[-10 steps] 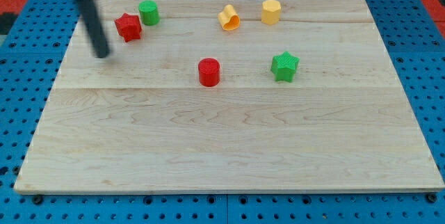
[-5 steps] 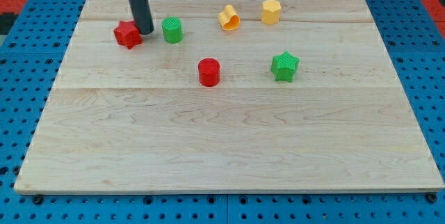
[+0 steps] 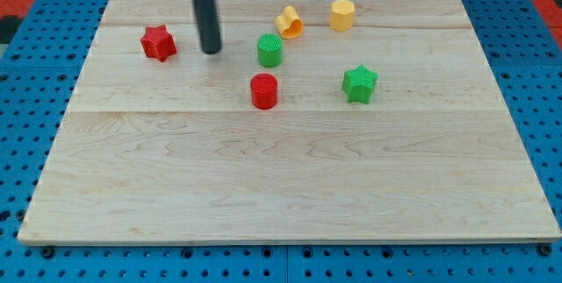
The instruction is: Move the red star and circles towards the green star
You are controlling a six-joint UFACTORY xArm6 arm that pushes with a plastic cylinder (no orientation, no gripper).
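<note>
The main risk was that my tip point(image 3: 211, 52) stood on the wrong side of the red star point(image 3: 159, 43). The red star lay near the top left corner of the tabletop point(image 3: 290, 186), and my tip was just beside it, on the side that faces the right edge, not touching it. A push from there would send the star towards the left edge, away from the green star point(image 3: 359, 83). I judged that my tip had to go around the star first, and on that way it could clip a point of the star and turn it.

A second risk was near the green circle point(image 3: 270, 50). It stood apart from my tip, towards the right edge. The curled yellow block point(image 3: 289, 22) was just above it, towards the top edge, with the yellow hexagon point(image 3: 342, 14) beyond. A push slightly off its centre could make the round block roll aside into the curled yellow one. The red circle point(image 3: 263, 90) stood just below the green circle, near the middle of the tabletop, so one could also knock the other.

The green star lay right of the middle, well apart from my tip. The arm had no hand, only the rod, so nothing could be spread or pinched.
</note>
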